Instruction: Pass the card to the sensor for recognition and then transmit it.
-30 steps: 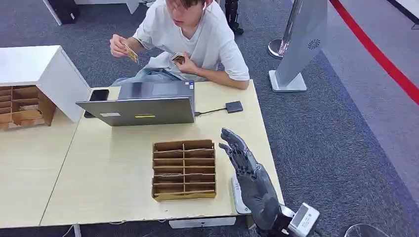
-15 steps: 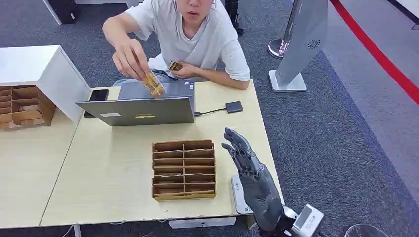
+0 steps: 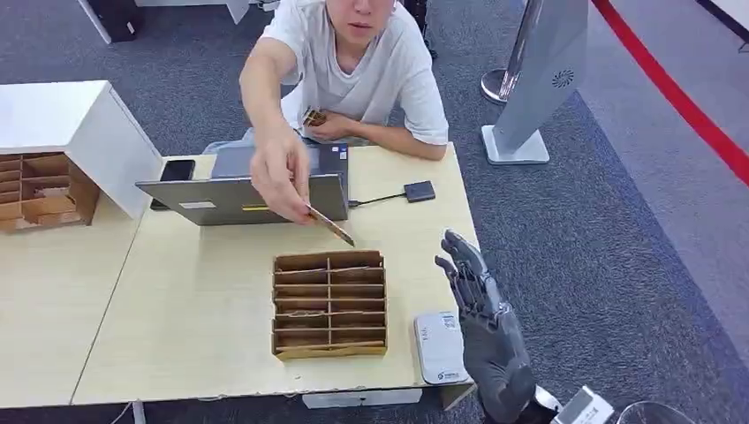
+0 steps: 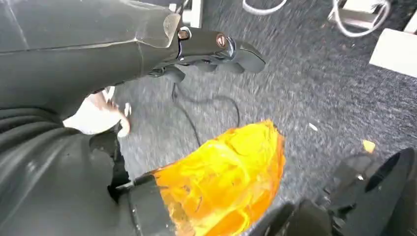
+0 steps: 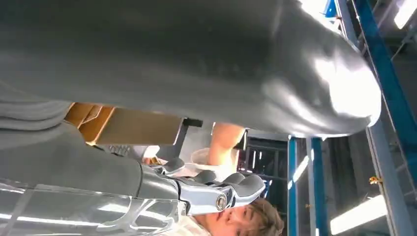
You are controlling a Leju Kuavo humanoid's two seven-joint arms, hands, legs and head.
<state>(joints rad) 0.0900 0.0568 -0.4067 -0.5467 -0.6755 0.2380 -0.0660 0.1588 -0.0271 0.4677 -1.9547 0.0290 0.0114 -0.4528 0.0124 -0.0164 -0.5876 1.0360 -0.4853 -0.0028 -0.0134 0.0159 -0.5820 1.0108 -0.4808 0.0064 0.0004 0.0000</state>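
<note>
from the head view, a person's hand (image 3: 281, 181) reaches across a pale wooden counter (image 3: 185, 291), holding out a thin card (image 3: 331, 225) tilted above a slotted cardboard organiser (image 3: 329, 303). the robot's right hand (image 3: 481, 331) is raised at the counter's right edge, fingers apart and holding nothing, beside a flat white sensor (image 3: 439, 346). a laptop (image 3: 247, 196) sits at the far side. the left wrist view shows the left hand (image 4: 216, 46) over grey carpet, fingers stretched out, holding nothing.
</note>
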